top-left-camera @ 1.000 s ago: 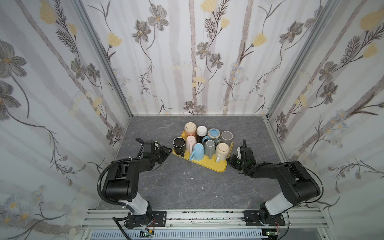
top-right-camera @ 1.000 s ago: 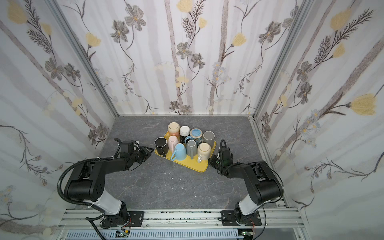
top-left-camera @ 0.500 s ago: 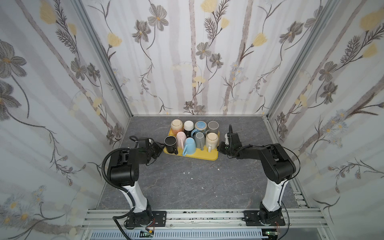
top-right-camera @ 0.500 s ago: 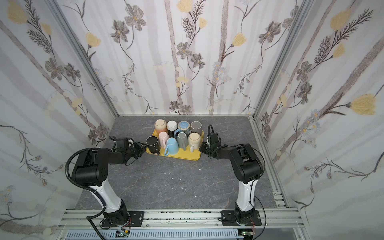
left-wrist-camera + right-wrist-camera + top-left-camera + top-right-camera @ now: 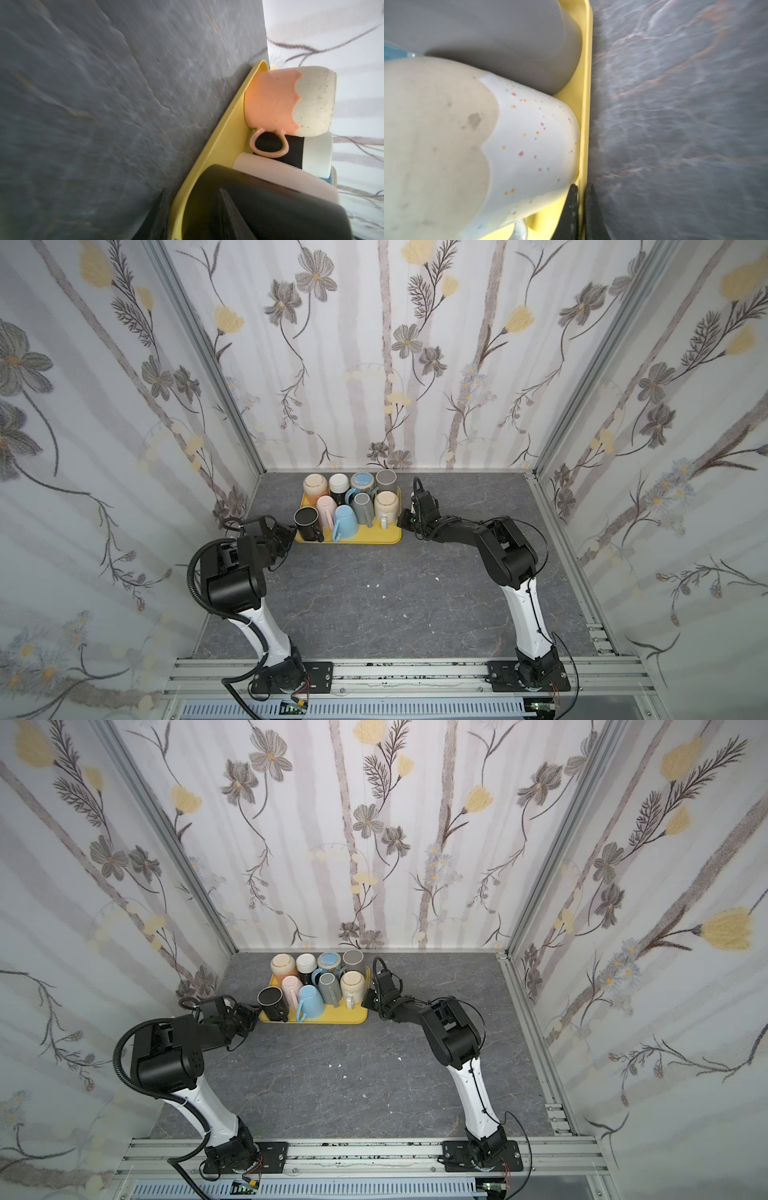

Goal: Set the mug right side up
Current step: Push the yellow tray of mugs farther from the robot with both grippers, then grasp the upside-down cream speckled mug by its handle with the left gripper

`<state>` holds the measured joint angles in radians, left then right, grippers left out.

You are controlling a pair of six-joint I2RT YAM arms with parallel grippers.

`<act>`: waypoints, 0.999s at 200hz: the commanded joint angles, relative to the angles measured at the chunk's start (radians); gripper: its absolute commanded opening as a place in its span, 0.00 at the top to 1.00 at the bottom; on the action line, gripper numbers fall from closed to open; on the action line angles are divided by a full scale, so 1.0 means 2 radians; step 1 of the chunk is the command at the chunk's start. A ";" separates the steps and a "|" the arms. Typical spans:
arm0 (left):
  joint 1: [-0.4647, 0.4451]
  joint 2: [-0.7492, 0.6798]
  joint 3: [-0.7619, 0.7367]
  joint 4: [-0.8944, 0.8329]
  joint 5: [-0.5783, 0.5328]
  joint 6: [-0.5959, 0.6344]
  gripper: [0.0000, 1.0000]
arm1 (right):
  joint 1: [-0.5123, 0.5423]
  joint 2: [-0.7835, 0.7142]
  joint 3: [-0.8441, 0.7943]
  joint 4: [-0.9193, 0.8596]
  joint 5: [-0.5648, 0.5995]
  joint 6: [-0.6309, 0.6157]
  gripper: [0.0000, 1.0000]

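Mugs crowd my yellow tray point(image 5: 365, 536) by the back wall, most upside down; the glossy black mug point(image 5: 306, 523) stands rim-up at its left corner. My left gripper point(image 5: 286, 534) straddles the tray edge there, jaws spread. Right gripper point(image 5: 580, 209) pinches the tray's opposite rim. Grey stone-look tabletop point(image 5: 374, 593), floral walls.

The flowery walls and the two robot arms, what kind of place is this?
Probably a robot test booth, not a real kitchen. Flowery wallpaper panels box in a grey table, both arms bolt to a metal rail, and a yellow tray holds mugs.
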<state>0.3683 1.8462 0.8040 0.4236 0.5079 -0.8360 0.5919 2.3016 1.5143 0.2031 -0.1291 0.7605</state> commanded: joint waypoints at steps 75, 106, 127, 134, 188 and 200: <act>0.077 -0.094 0.010 -0.104 0.018 0.060 0.50 | 0.023 0.006 0.021 -0.053 -0.089 -0.017 0.81; 0.078 -0.172 0.024 -0.207 -0.011 0.121 0.49 | 0.018 -0.048 -0.029 -0.056 -0.077 -0.036 0.66; 0.061 -0.246 0.026 -0.260 -0.046 0.157 0.49 | 0.017 -0.085 -0.060 -0.062 -0.067 -0.047 0.63; 0.045 -0.270 0.026 -0.274 -0.059 0.168 0.49 | 0.017 -0.097 -0.071 -0.062 -0.065 -0.051 0.62; -0.222 -0.373 -0.024 -0.291 -0.188 0.162 0.51 | 0.018 -0.185 -0.167 -0.039 -0.052 -0.049 0.61; -0.280 -0.354 -0.026 -0.283 -0.217 0.157 0.52 | 0.019 -0.208 -0.199 -0.021 -0.051 -0.041 0.61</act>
<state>-0.0299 1.1053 0.7689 -0.1253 0.2443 -0.5156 0.6281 1.9533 1.1965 0.0963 -0.2531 0.6617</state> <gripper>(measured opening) 0.489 0.391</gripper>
